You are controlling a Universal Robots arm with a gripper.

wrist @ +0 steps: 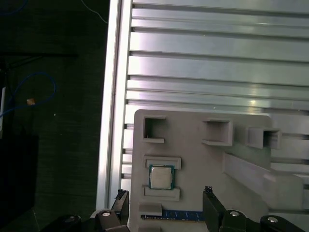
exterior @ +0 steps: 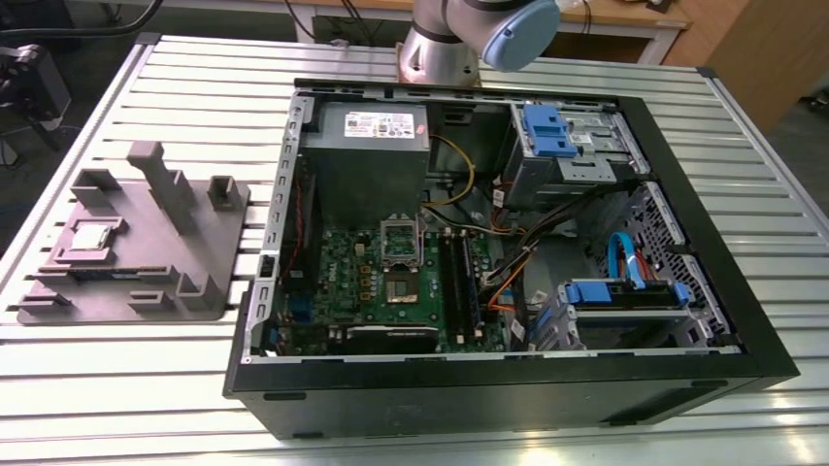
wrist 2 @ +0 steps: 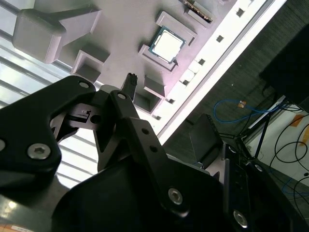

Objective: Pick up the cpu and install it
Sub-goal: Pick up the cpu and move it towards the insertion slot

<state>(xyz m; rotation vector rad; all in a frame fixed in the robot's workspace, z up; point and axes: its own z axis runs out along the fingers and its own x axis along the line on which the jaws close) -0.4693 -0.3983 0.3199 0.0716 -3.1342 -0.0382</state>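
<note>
cpu (wrist: 161,177) lies pocketed on the grey fixture plate (wrist: 193,154), upright blocks (wrist: 260,176) nearby, gripper (wrist: 164,192) spread wide and empty

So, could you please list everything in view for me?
table: one, silver slats, under everything.
plate: one, grey, on the table at the exterior view's left.
cpu: one, silver, in a pocket of the plate.
case: one, black, open, beside the plate.
motherboard: one, green, inside the case.
arm: one, silver and blue, beyond the case.
end effector: one, black, open, above the plate near the cpu.
</note>
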